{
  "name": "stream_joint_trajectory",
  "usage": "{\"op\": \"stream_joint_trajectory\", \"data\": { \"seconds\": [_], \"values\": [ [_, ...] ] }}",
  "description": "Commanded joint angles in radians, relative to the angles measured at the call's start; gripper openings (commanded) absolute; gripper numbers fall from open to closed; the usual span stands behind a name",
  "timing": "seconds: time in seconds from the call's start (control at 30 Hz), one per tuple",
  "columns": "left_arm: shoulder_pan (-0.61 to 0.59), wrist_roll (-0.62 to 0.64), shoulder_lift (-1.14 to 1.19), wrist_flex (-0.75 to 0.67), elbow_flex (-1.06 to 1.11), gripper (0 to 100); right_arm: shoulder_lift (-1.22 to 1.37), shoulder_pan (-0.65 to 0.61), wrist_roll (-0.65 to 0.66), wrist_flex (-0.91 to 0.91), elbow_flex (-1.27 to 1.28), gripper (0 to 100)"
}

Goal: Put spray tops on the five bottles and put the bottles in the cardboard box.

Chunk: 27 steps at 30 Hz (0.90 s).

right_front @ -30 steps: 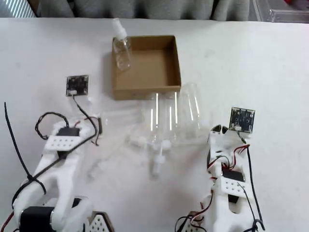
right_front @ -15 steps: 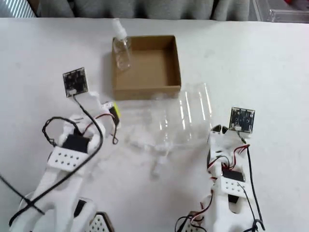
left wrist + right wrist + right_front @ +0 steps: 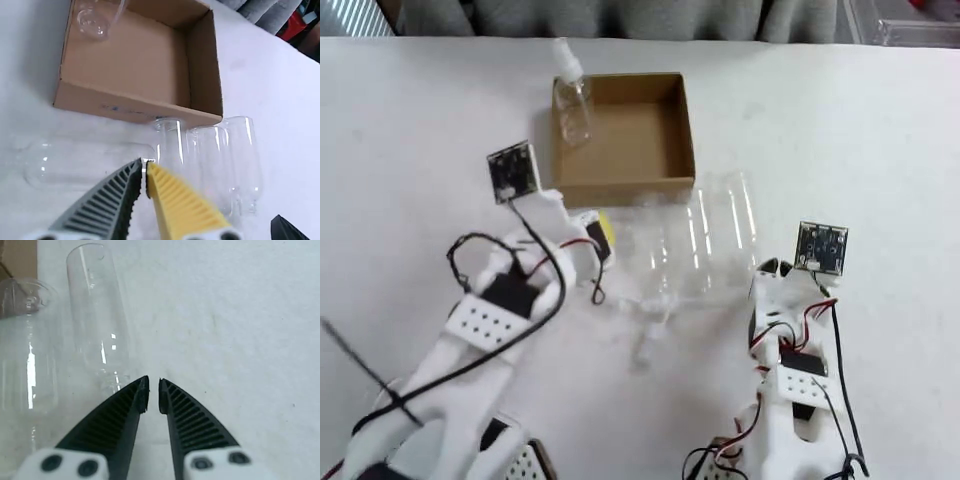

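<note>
The left arm (image 3: 490, 310) has swung right over the last second. Its left gripper (image 3: 601, 232) is now just off the near-left corner of the cardboard box (image 3: 623, 188). The clear plastic bottles (image 3: 705, 240) lying near the box have slid right and skewed. The left gripper's ribbed grey and yellow fingers (image 3: 175, 200) are pressed together above a bottle lying crosswise (image 3: 85, 162). The right gripper (image 3: 152, 395), black and ribbed, is all but closed on nothing, beside a smooth cylinder. A capped bottle (image 3: 572, 100) sits in the box's far-left corner, and the left wrist view shows its round base.
</note>
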Motion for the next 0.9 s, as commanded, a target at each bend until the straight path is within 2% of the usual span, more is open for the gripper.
{"op": "stream_joint_trajectory", "data": {
  "seconds": [0.0, 0.23, 0.4, 0.47, 0.63, 0.87],
  "values": [
    [0.019, 0.008, 0.143, -0.055, -0.14, 2, -0.007, 0.005, 0.012, -0.021, -0.002, 1.7],
    [0.019, 0.008, 0.329, -0.068, -0.236, 2, -0.007, 0.008, 0.012, -0.021, -0.002, 1.7],
    [0.012, 0.008, 0.458, -0.247, -0.222, 2, -0.007, 0.004, 0.012, -0.021, -0.002, 1.7],
    [0.012, 0.008, 0.499, -0.27, -0.224, 2, -0.007, 0.004, 0.012, -0.021, -0.002, 1.7],
    [0.005, 0.003, 0.549, -0.25, -0.222, 2, -0.007, 0.004, 0.012, -0.021, -0.002, 1.7],
    [-0.051, 0.002, 0.549, -0.051, -0.232, 2, -0.007, 0.004, 0.012, -0.021, -0.002, 1.7]
  ]
}}
